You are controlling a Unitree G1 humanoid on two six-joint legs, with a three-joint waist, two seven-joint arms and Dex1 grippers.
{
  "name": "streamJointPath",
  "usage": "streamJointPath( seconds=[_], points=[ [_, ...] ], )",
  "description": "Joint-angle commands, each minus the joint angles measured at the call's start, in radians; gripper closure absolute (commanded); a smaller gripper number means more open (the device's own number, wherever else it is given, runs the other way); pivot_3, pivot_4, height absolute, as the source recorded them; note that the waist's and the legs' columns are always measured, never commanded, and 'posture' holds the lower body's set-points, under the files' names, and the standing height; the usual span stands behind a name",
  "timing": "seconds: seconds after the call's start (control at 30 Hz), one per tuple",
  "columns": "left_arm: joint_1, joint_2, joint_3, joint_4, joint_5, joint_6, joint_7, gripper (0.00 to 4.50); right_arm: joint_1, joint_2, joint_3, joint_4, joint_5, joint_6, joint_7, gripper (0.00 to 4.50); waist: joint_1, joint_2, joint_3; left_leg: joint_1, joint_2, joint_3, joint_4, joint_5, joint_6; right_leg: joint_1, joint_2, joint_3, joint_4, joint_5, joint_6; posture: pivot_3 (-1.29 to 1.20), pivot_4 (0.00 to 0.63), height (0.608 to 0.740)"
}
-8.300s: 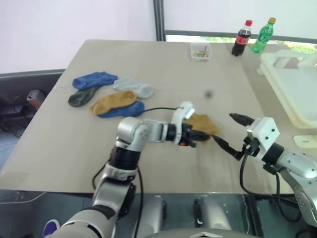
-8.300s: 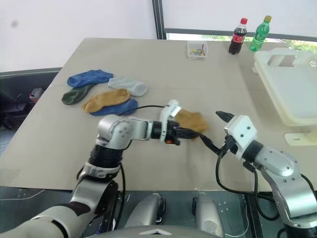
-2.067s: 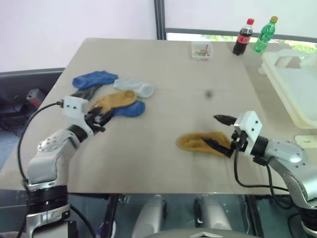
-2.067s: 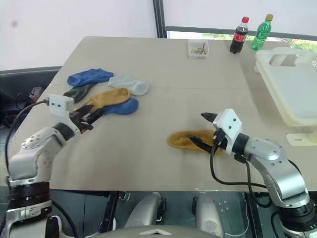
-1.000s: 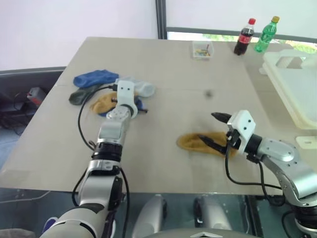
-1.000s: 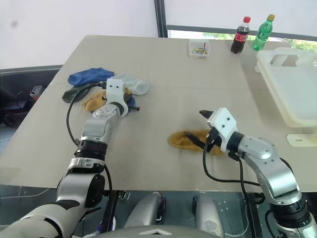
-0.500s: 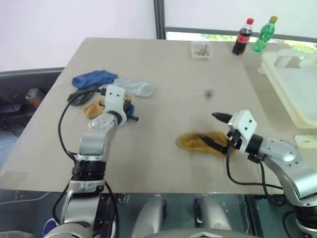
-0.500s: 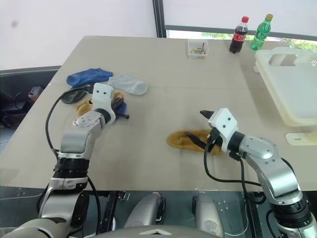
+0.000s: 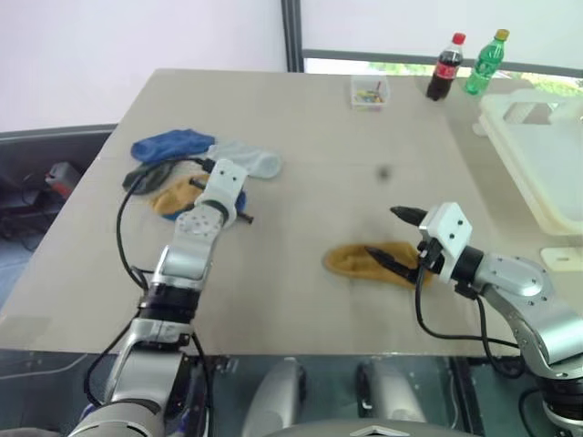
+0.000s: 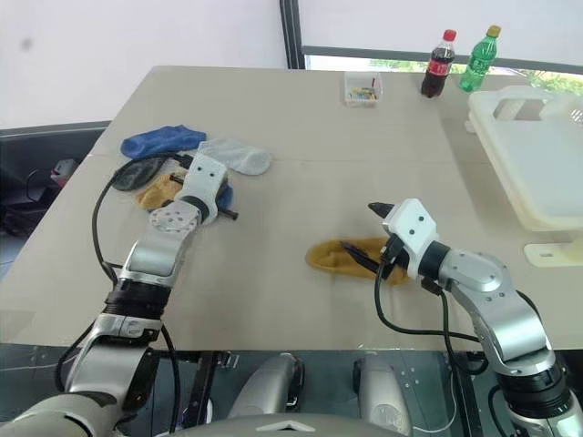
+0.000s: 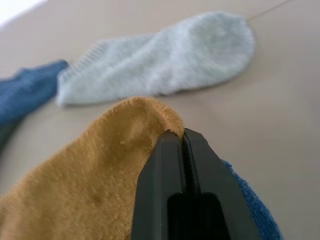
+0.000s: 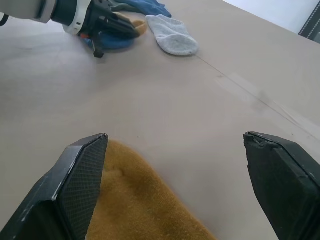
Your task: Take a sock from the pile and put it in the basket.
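Two grippers are over the tabletop [image 9: 301,127] in front of you. Your left gripper [image 11: 183,137] is clamped tight on the edge of a mustard sock [image 11: 95,185] in the pile [image 9: 196,168], which lies near the tabletop's left edge. In the left wrist view you can see the two black fingers pressed together with a fold of that sock's fabric pinched at their tips. A dark blue sock [image 11: 250,200] lies under the mustard one, a pale grey sock [image 11: 165,57] lies just beyond, and another blue sock [image 9: 171,144] and a dark green sock [image 9: 146,173] sit at the pile's far and left sides.

Your right gripper [image 9: 393,238] stands wide open, holding nothing, toward the near right of the tabletop. Its fingers [image 12: 80,185] straddle the end of a second mustard sock [image 9: 369,262] that lies flat and alone, well apart from the pile; you cannot tell whether the lower finger touches it.

You'll find the basket [image 10: 533,155] at the tabletop's right edge, its thick off-white rim and a handle cut-out showing. At the far edge stand a small clear box [image 9: 370,92], a cola bottle [image 9: 445,67] and a green bottle [image 9: 484,63].
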Motion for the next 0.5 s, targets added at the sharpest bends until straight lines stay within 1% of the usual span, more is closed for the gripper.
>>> streamJointPath(
  seconds=[0.03, 0.13, 0.23, 0.37, 0.5],
  points=[
    [-0.016, 0.021, 0.011, 0.002, 0.021, -0.057, -0.014, 4.46, 0.009, -0.001, -0.02, -0.041, 0.005, -0.022, -0.003, 0.0, 0.0, 0.0, 0.0, 0.0, 0.0, 0.0, 0.0, 0.0, 0.0, 0.0, 0.0, 0.0, 0.0, 0.0, 0.0, 0.0, 0.15, 0.74],
    [-0.028, 0.014, 0.036, -0.019, 0.003, -0.058, -0.017, 4.46, 0.016, 0.002, -0.018, -0.044, 0.003, -0.023, -0.005, 0.0, 0.0, 0.0, 0.0, 0.0, 0.0, 0.0, 0.0, 0.0, 0.0, 0.0, 0.0, 0.0, 0.0, 0.0, 0.0, 0.0, 0.15, 0.74],
    [-0.03, 0.028, 0.009, -0.035, 0.038, -0.089, -0.028, 4.46, 0.021, 0.003, -0.018, -0.045, 0.003, -0.024, -0.006, 0.0, 0.0, 0.0, 0.0, 0.0, 0.0, 0.0, 0.0, 0.0, 0.0, 0.0, 0.0, 0.0, 0.0, 0.0, 0.0, 0.0, 0.15, 0.74],
    [-0.026, 0.009, -0.003, -0.011, 0.045, -0.105, -0.039, 4.46, 0.021, 0.004, -0.013, -0.042, -0.002, -0.028, -0.004, 0.0, 0.0, 0.0, 0.0, 0.0, 0.0, 0.0, 0.0, 0.0, 0.0, 0.0, 0.0, 0.0, 0.0, 0.0, 0.0, 0.0, 0.15, 0.74],
    [-0.045, -0.069, 0.06, -0.009, -0.053, -0.03, -0.064, 4.46, 0.025, 0.003, -0.013, -0.044, -0.005, -0.029, -0.006, 0.0, 0.004, 0.0, 0.0, 0.0, 0.0, 0.0, 0.0, 0.0, 0.0, 0.0, 0.0, 0.0, 0.0, 0.0, 0.0, 0.0, 0.15, 0.74]
  ],
)
